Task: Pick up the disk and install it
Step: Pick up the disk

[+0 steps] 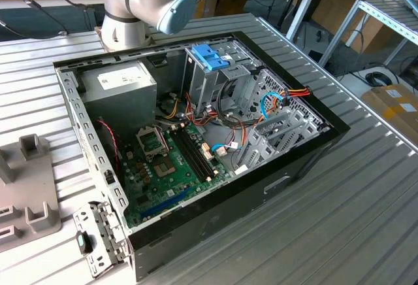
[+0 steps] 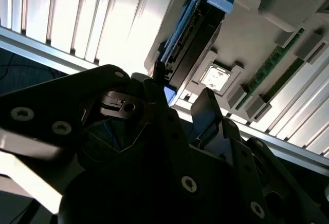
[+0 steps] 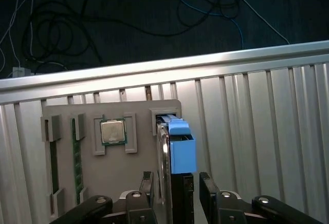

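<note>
— Where is the disk (image 3: 180, 147) at this moment?

— It stands on its edge in a slot of the grey holder (image 3: 113, 183), which lies on the ribbed counter (image 3: 247, 131). The blue end of its frame points up. In the same holder, just beside it, sits a processor chip (image 3: 112, 131), and farther along there are memory sticks (image 3: 77, 157).

— And the gripper (image 3: 176, 180)?

— It is low over the holder. In both wrist views its fingers (image 3: 147, 183) are spread, one on each side of the disk. In the first wrist view I see a thin gap on each side, so I judge that they do not pinch it.

— So how much of the task is done?

— Very little, I think. The gripper is lined up around the disk, but the disk is not yet lifted out of its slot. In the exterior view the open computer case (image 1: 261, 193) lies on the counter near the holder, and inside it there is a drive cage (image 1: 215, 82) with a blue latch (image 1: 210, 55). I judge that the disk belongs there. The grasp, the lift, the carry to the case and the installation itself are all left.
</note>
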`<state>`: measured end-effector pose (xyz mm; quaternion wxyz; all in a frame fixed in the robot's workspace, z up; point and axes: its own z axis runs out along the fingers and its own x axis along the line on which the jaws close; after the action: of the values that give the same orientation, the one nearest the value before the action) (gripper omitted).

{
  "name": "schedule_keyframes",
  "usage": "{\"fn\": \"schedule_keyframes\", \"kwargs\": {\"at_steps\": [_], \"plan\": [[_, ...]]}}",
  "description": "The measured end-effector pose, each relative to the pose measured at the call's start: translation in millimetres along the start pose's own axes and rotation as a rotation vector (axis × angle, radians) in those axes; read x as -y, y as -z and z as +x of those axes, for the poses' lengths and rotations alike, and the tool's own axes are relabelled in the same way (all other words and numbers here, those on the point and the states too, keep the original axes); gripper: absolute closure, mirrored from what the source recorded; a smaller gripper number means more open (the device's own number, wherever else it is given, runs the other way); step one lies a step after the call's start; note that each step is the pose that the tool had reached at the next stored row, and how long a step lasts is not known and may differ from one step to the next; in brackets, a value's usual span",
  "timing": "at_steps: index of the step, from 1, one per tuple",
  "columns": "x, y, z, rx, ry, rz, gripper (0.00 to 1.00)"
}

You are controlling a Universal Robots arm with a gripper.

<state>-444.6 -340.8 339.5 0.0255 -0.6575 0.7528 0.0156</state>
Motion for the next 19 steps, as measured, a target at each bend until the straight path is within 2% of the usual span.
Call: {"fn": "schedule_keyframes", "kwargs": {"at_steps": [1,2,3,19], "plan": [[-0.6,-0.9,-0.9,-0.0001,0.000,-0.0002,0.52],[-5.7,-7.3,-4.7,0.0000,0.000,-0.0001,0.52],[-7.8,-10.4,-5.7,0.0000,0.000,0.0000,0.52],[-14.4,-25.1,-8.0,0.0000,0.000,0.0000,0.52]]}}
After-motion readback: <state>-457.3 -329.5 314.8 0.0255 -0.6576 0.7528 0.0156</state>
